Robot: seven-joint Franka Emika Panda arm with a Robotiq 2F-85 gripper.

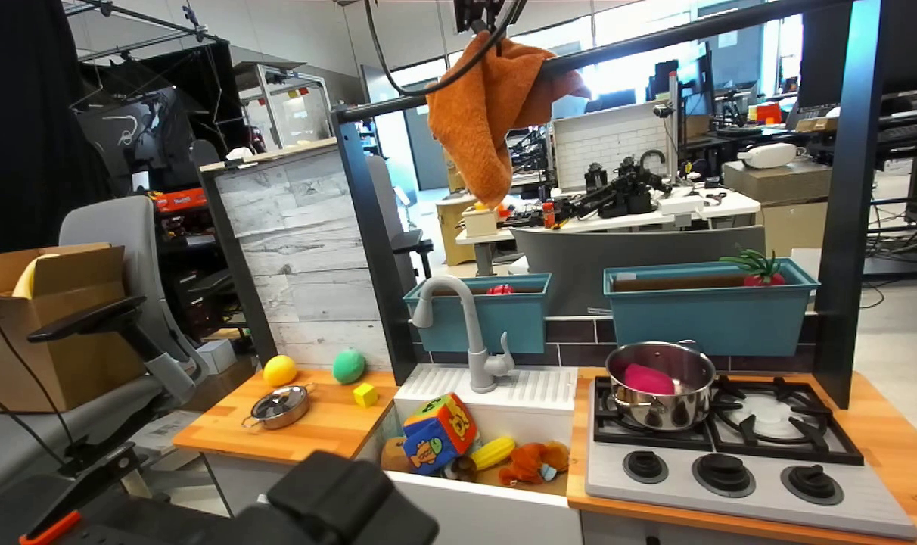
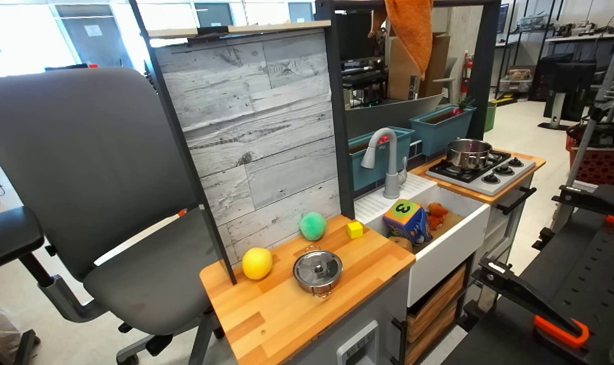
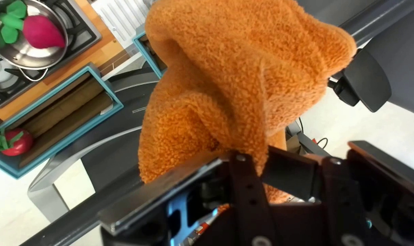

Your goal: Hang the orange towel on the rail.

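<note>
We are seeing the orange towel [image 1: 489,113] lying across the rail [image 1: 670,39], longer fold hanging kitchen-side, the gripper [image 3: 260,163] pinching cloth between near-closed jaws, so we are judging draping mostly done, letting go and backing off remaining

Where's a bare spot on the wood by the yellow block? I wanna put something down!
The roomiest bare patch on the wooden counter lies between the lidded pot and the front edge. A smaller one lies between that pot and the yellow block. Not the sink: a fabric cube, an orange plush toy and more crowd it.
</note>
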